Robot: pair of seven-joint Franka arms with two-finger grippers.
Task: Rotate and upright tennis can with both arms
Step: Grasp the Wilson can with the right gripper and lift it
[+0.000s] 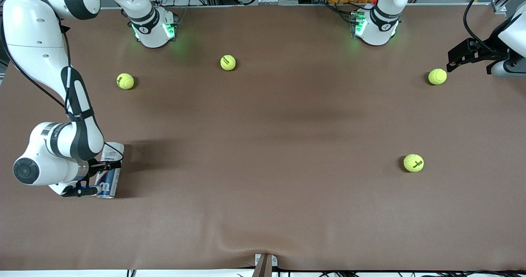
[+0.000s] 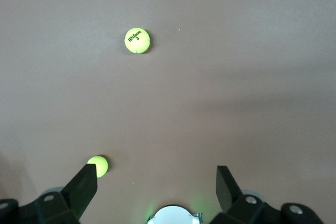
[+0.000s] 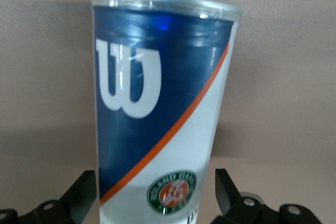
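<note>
The tennis can (image 1: pixel 110 181) lies on its side on the brown table near the right arm's end, its silver rim toward the front camera. My right gripper (image 1: pixel 98 178) is down at the can and open, one finger on each side of the can's body. In the right wrist view the can (image 3: pixel 157 93) fills the space between the fingers (image 3: pixel 86 190), showing the white "W", an orange stripe and a round badge. My left gripper (image 1: pixel 454 61) hangs open and empty in the air at the left arm's end of the table, by a tennis ball (image 1: pixel 437 76). The left wrist view shows the left gripper (image 2: pixel 156 174) holding nothing.
Three more tennis balls lie loose: two (image 1: pixel 125 81) (image 1: pixel 227 62) close to the right arm's base (image 1: pixel 154 30), one (image 1: pixel 413 162) nearer the front camera toward the left arm's end. The left wrist view shows two balls (image 2: pixel 137 40) (image 2: pixel 98 165) on bare table.
</note>
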